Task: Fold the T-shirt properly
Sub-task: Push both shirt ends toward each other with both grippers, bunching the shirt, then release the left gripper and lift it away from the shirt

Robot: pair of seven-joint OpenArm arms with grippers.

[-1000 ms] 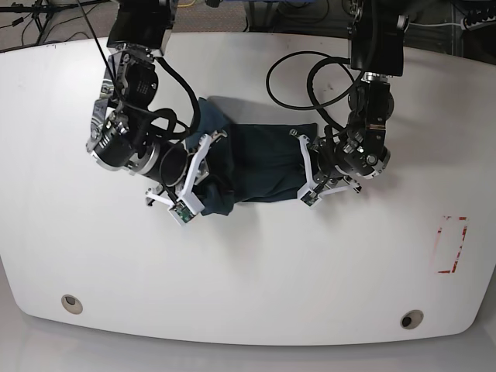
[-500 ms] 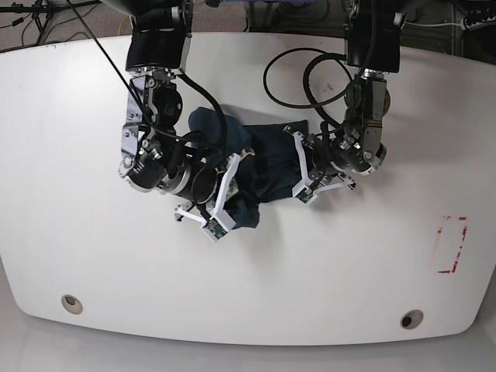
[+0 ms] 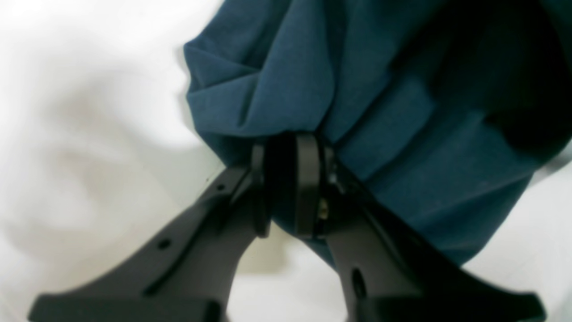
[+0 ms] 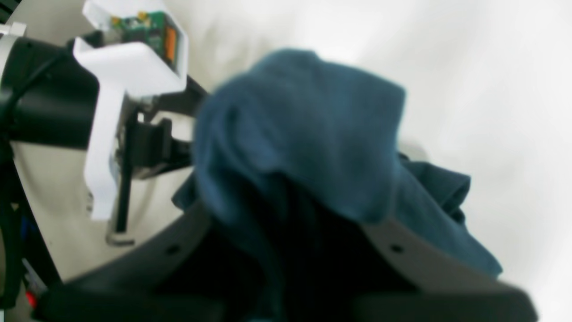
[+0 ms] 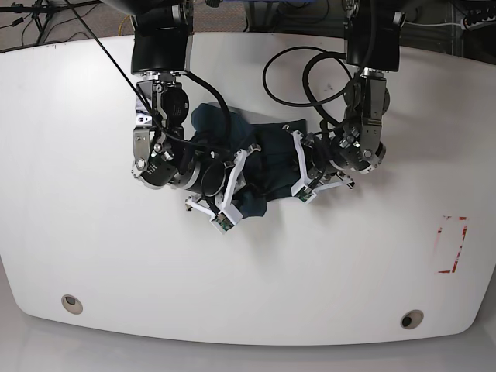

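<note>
The T-shirt [image 5: 260, 167] is plain dark teal-navy, with no print. The table [image 5: 93, 256] is white, with a small red outlined rectangle [image 5: 452, 245] near one edge. Both arms are black with white brackets.

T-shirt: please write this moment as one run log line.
T-shirt: bunched, mid-table | left end effector: shut on T-shirt | right end effector: under cloth, state unclear

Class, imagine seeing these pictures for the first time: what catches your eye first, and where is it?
A dark teal T-shirt, bunched on the white table, sits mid-table between two black arms. The left gripper has its fingers pinched on a fold of cloth. In the right wrist view, cloth drapes over the right gripper.
</note>
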